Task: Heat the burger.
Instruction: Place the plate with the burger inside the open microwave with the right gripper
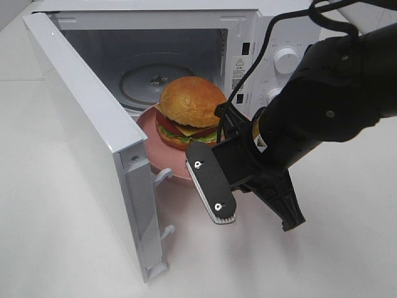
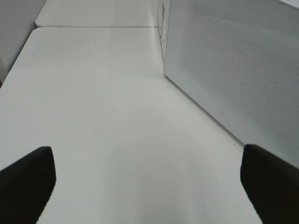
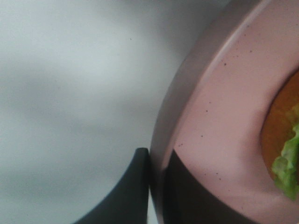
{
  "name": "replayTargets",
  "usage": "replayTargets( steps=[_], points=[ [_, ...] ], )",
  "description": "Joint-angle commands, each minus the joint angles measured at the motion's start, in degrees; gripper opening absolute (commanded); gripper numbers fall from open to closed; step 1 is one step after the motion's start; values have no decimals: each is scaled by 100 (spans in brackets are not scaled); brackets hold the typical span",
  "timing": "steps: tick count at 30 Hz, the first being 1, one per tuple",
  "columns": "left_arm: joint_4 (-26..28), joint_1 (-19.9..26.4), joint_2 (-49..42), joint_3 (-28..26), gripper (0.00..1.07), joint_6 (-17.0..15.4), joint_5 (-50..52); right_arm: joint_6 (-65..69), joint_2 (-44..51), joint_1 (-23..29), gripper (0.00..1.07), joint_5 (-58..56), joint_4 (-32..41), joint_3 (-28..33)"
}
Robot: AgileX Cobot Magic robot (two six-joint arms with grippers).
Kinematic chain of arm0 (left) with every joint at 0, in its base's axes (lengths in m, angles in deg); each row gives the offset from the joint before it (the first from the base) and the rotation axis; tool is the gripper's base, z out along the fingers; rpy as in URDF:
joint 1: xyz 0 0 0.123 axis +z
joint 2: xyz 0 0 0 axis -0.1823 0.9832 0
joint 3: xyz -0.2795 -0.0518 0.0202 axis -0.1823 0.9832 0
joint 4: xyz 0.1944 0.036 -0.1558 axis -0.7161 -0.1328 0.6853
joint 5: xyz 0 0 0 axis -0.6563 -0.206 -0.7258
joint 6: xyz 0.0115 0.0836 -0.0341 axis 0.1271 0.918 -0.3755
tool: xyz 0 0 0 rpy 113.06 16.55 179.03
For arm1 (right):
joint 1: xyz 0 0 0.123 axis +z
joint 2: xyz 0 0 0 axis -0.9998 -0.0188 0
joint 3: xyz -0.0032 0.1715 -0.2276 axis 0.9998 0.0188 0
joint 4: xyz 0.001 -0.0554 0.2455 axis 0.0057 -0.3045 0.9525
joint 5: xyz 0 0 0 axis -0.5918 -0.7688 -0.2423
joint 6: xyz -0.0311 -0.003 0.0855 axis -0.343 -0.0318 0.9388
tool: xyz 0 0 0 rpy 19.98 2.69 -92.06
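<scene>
Fig.: open door (image 1: 93, 155) walls off cavity (image 1: 149, 56) left; plate (image 1: 155, 149) w/ burger (image 1: 189, 102) fills mouth; right arm (image 1: 335, 105) blocks front-right. Free table (image 2: 103, 121) beside door.

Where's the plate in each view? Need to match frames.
Exterior high: plate at the microwave mouth, under the burger.
Left wrist: not in view.
Right wrist: plate close up, rim pinched in the right gripper.
Shared landmark: the burger, in exterior and right wrist.

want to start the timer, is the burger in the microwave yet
Not yet. The burger sits on the pink plate at the microwave's open mouth, plate rim clamped in the right gripper's jaws; the turntable is bare.
</scene>
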Motion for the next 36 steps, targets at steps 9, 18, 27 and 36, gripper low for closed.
replayTargets(
  steps=[9,18,27,36],
  points=[
    [6,-29,-97,6,105,-29,40,-155,-561,-126,0,350,-69,-682],
    [6,-29,-97,6,105,-29,40,-201,-733,-126,0,327,-69,-940],
    [6,-29,-97,6,105,-29,40,-264,-733,-189,0,332,-57,-985],
    [6,-29,-97,6,105,-29,40,-493,-773,-413,0,332,-57,-1089]
  ],
)
